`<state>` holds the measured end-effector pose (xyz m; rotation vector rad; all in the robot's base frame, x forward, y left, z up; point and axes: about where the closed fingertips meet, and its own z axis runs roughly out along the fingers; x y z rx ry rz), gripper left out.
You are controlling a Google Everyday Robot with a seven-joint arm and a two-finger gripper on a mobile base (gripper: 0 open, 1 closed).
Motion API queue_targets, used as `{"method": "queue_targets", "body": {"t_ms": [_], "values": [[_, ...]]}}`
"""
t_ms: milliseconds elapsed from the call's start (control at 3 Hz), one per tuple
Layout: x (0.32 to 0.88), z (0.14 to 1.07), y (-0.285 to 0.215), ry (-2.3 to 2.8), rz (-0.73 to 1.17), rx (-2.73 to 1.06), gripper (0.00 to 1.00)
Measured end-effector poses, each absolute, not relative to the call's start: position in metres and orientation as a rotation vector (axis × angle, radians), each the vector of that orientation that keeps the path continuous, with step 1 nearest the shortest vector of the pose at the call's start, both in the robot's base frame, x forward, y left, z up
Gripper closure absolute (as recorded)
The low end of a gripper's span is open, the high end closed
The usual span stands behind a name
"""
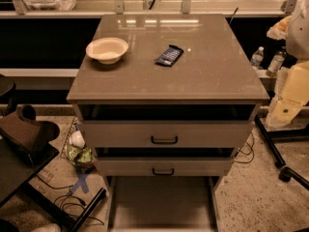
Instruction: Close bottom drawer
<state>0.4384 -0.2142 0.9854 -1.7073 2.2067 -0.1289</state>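
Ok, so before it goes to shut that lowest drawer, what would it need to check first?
1. Bottom drawer actually needs closing: ok, it is pulled far out toward the camera.
2. Nothing sticking up from its tray: ok, none seen.
3. Gripper lined up at the drawer front: not ok, it hangs at the right edge of the view, beside the cabinet and apart from the drawer.
4. Slot behind the drawer free: cannot tell, it is hidden.
5. Floor cables out of the drawer's path: ok, they lie to its left and right.
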Motion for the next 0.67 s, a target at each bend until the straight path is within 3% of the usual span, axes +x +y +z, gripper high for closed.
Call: {"method": "queue_targets", "body": {"t_ms": [667], "values": [[0.428, 0.960, -0.228, 2.189, -0.152, -1.657, 0.00]]}}
